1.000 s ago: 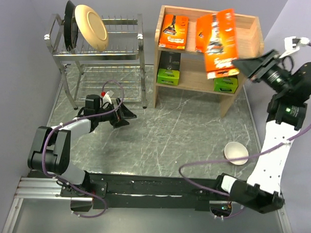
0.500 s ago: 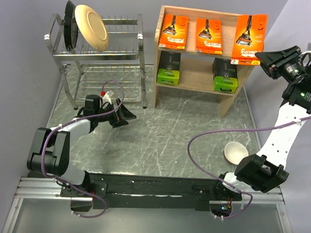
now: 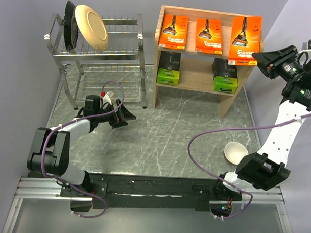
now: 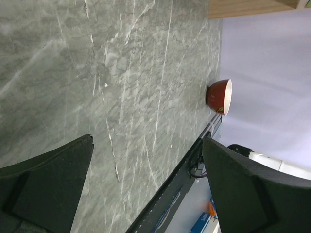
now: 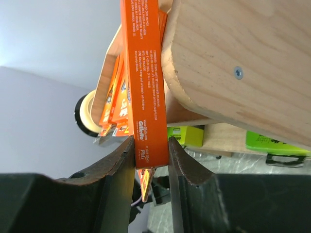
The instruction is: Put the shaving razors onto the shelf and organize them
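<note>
The wooden shelf (image 3: 197,82) stands at the back. Two orange shaving razors packs (image 3: 173,31) (image 3: 209,35) stand on its top tier. Two black packs with green ends (image 3: 169,68) (image 3: 225,75) sit on the lower tier. My right gripper (image 3: 259,58) is shut on the lower edge of a third orange pack (image 3: 245,38), held upright at the top tier's right end. In the right wrist view this pack (image 5: 143,73) runs between the fingers (image 5: 119,160) beside the shelf's side panel (image 5: 233,63). My left gripper (image 3: 126,115) is open and empty, low over the table (image 4: 73,73).
A chrome dish rack (image 3: 104,48) with plates (image 3: 89,26) stands at the back left, close to the shelf. A bowl (image 3: 236,152), red outside (image 4: 216,97), sits on the table near the right arm. The purple wall is close behind the right gripper.
The right gripper swung the orange pack from a tilted pose in front of the shelf up to its right end, now upright in line with the other two. The left arm stayed still.
</note>
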Robot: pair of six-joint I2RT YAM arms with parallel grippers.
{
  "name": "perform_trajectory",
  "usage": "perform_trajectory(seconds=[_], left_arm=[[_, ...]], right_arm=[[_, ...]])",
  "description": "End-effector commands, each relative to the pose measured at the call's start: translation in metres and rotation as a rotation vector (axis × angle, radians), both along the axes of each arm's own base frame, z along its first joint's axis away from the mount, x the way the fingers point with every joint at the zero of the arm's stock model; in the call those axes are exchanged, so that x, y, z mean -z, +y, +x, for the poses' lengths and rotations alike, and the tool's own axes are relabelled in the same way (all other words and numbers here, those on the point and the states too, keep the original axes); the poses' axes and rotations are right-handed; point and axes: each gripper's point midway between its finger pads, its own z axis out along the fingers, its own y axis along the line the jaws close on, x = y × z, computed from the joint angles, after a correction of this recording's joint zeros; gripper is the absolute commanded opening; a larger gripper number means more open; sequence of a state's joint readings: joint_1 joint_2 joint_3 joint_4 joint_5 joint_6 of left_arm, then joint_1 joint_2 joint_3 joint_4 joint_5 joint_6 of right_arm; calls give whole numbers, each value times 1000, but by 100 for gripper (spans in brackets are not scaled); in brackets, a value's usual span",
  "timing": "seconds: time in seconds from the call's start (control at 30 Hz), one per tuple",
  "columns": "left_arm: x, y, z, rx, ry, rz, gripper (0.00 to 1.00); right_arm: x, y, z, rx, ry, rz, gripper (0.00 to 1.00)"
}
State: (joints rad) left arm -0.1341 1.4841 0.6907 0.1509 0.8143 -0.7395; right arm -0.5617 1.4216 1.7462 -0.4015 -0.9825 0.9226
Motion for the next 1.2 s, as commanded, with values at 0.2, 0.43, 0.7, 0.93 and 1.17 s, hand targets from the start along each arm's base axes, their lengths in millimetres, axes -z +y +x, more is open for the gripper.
perform_trajectory(seconds=[0.2, 0.43, 0.7, 0.93, 1.17], left_arm=[[-5, 2, 7, 9, -59, 23, 99], [-4, 3, 4, 7, -61, 28, 99], [-3, 3, 4, 0, -64, 20, 99], [-2, 3, 3, 2, -62, 23, 99], [-2, 2, 6, 2, -63, 21, 99]], right_arm=[[14, 5, 11, -24, 57, 46, 25], [7, -10, 14, 35, 50, 50, 49], [13, -11, 5, 47, 69, 71, 52], [15, 0, -5, 20, 67, 102, 49], [2, 6, -12, -1, 30, 107, 49]])
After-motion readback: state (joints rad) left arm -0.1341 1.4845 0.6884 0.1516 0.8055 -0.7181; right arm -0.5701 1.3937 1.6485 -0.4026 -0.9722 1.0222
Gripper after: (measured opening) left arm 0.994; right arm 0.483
